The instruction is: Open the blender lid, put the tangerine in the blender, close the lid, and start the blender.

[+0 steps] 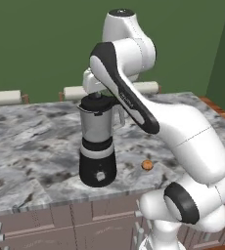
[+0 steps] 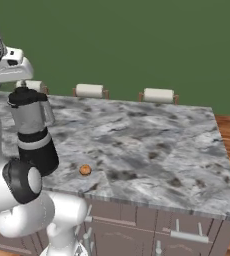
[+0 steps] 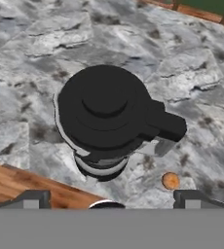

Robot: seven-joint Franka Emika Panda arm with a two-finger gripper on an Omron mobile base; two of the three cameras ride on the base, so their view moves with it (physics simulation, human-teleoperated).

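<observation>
Hovering above the blender lid [image 3: 104,104], pincer [image 3: 107,200] spread wide, released, grasping nothing, touching nothing. Blender [image 1: 98,141] upright near the marble desk [image 2: 152,140] front edge, long axis vertical, lid seated, handle toward arm's side. Tangerine [image 1: 146,165] on desk, near blender's base, apart.

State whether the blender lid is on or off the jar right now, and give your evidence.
On. The blender lid sits flush over the blender jar's top, knob up, and the tangerine lies on the counter beside the base.
</observation>
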